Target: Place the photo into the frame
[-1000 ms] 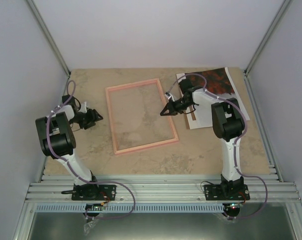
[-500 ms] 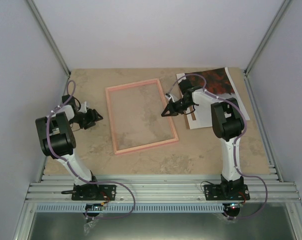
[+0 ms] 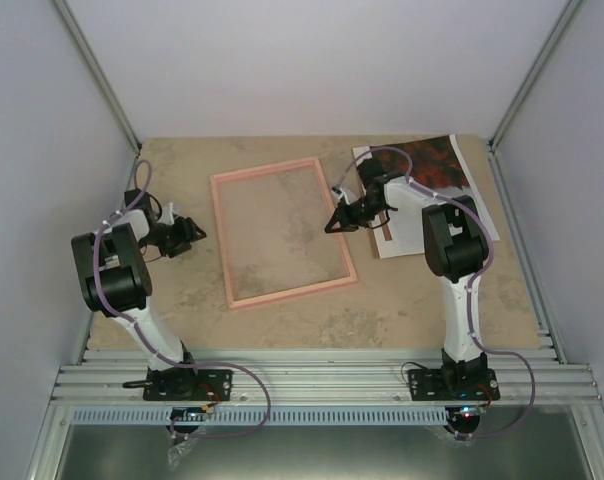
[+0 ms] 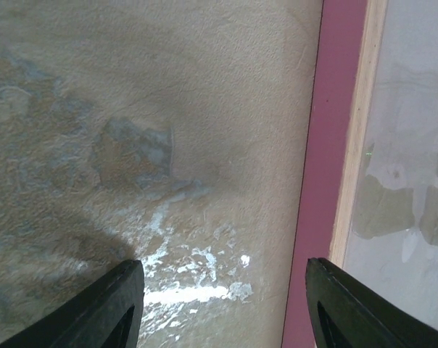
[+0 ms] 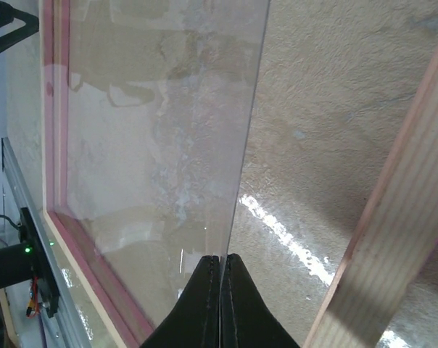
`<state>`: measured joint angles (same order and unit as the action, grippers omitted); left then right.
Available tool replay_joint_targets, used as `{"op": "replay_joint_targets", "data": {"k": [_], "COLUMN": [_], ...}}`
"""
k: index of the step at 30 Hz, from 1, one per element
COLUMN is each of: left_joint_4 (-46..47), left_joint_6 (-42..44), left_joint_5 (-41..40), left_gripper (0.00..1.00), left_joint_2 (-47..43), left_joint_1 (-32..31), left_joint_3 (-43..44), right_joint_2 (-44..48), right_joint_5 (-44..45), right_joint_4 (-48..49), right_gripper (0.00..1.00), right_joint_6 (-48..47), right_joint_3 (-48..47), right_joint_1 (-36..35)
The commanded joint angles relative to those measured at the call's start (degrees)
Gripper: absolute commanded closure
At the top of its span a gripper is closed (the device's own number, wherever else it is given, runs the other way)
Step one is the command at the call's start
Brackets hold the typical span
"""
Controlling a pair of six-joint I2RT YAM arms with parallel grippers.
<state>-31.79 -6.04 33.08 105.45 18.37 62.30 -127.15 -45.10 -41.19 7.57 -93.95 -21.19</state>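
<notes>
Right hand (image 3: pixel 330 227) shut on clear pane (image 5: pixel 154 130) at right side of frame (image 3: pixel 222 240); photo (image 3: pixel 437 160) just behind, by far right corner of desk (image 3: pixel 282 330). Left hand (image 3: pixel 195 233) open, far off.

You had the right pincer (image 5: pixel 220 262) pressed together on the near edge of a clear pane (image 5: pixel 154 145), which rose up and away to the left from its tips. One pale rail of the frame (image 5: pixel 393 203) slanted across the right side, its pink far rail ran down the left, and the beige table (image 5: pixel 328 109) lay between.
</notes>
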Motion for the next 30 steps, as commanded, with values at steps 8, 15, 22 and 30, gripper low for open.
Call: {"op": "replay_joint_targets", "data": {"k": [8,15,22,30], "left_joint_4": [0.9,1.0,1.1,1.4], "left_joint_6": [0.0,0.0,0.0,0.2], "left_joint_5": [-0.5,-0.4,-0.5,-0.8], "left_gripper": [0.37,0.36,0.36,0.32], "left_joint_2": [1.6,1.6,1.4,1.0], "left_joint_1": [-0.5,-0.6,-0.7,-0.7], "left_joint_3": [0.3,0.0,-0.2,0.2], "right_joint_2": [-0.7,-1.0,-0.9,1.9], "right_joint_5": [3.1,0.4,0.4,5.4], "right_joint_4": [-0.3,0.6,1.1,0.3], "right_gripper": [1.00,1.00,0.90,0.51], "right_joint_6": [-0.8,-0.1,0.3,-1.5], "right_joint_3": [-1.9,-1.7,-1.7,-2.8], "right_joint_1": [-0.2,-0.5,-0.7,-0.7]}}
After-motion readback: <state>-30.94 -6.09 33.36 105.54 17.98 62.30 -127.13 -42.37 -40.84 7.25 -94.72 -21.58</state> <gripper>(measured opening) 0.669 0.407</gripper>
